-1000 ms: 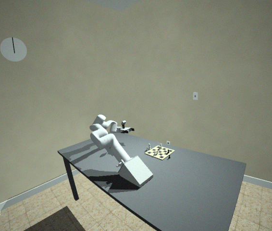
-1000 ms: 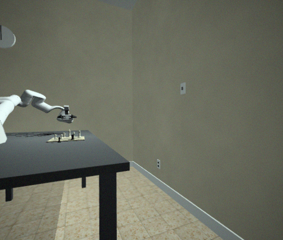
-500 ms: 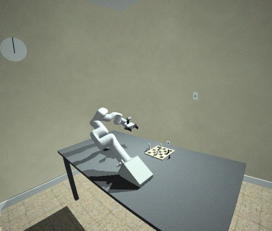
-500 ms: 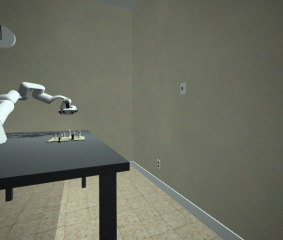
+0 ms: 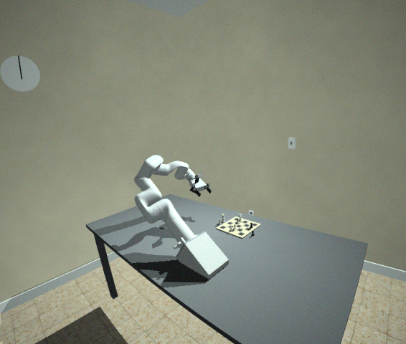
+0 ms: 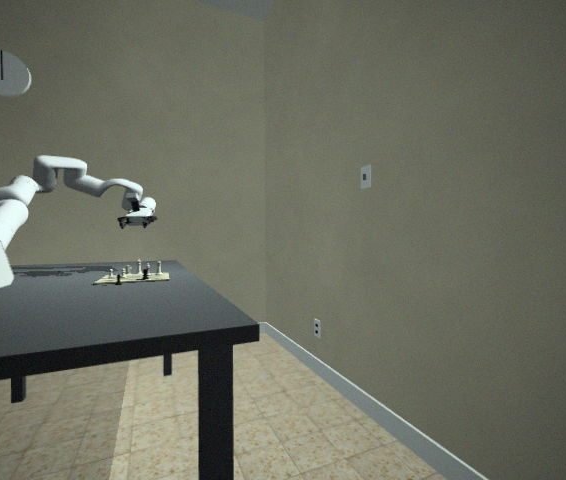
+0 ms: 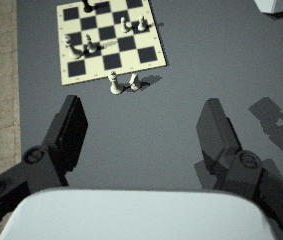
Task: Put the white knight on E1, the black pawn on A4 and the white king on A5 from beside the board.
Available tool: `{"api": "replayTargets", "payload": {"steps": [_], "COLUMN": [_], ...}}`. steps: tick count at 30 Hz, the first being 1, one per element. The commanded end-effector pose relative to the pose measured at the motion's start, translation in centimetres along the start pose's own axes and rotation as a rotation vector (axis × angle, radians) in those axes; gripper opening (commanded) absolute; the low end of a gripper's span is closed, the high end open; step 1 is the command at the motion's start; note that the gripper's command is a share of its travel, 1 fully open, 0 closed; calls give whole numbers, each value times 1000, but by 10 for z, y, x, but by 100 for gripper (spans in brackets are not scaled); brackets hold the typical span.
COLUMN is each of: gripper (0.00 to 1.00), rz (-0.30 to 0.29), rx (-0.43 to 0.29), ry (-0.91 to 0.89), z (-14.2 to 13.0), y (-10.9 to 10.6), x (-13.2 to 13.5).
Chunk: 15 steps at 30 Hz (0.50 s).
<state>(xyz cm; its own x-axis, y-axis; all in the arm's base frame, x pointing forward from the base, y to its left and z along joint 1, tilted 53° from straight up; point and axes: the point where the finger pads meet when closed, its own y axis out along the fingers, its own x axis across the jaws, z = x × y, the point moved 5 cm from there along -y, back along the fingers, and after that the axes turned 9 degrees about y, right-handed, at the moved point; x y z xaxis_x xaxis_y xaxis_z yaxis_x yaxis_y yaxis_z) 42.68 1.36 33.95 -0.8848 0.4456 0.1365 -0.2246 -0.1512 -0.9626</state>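
The gripper (image 7: 141, 135) hangs high over the dark table (image 7: 181, 125). Its two black fingers are spread wide apart and hold nothing.

In the wrist view, the chess board (image 7: 108, 40) lies at about 11 o'clock, near the top of the picture. Two white pieces stand on the table just off the board's near edge. The taller one with the round top is the white king (image 7: 114, 83). The shorter, chunky one just beside it, at its 3 o'clock, is the white knight (image 7: 135, 81). They are close together but do not touch.

A black piece (image 7: 87, 6) stands at 11 o'clock by the far edge of the board. It is cut off by the picture's edge, so it is hard to say what kind it is. A few small white pieces stand on the board's squares.

In the top view, the white arm (image 5: 158, 207) bends up from its slanted base (image 5: 214, 264).
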Motion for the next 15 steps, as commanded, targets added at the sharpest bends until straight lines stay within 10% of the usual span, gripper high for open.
{"api": "replayTargets", "payload": {"steps": [1,5,15], "gripper": [100,100,100], "rz": [-73,-147,-147], "rx": [-164,-329,-329], "ry": [44,93,93], "z": [18,31,31], "y": [22,47,47], "x": [-12,-20,-20]}}
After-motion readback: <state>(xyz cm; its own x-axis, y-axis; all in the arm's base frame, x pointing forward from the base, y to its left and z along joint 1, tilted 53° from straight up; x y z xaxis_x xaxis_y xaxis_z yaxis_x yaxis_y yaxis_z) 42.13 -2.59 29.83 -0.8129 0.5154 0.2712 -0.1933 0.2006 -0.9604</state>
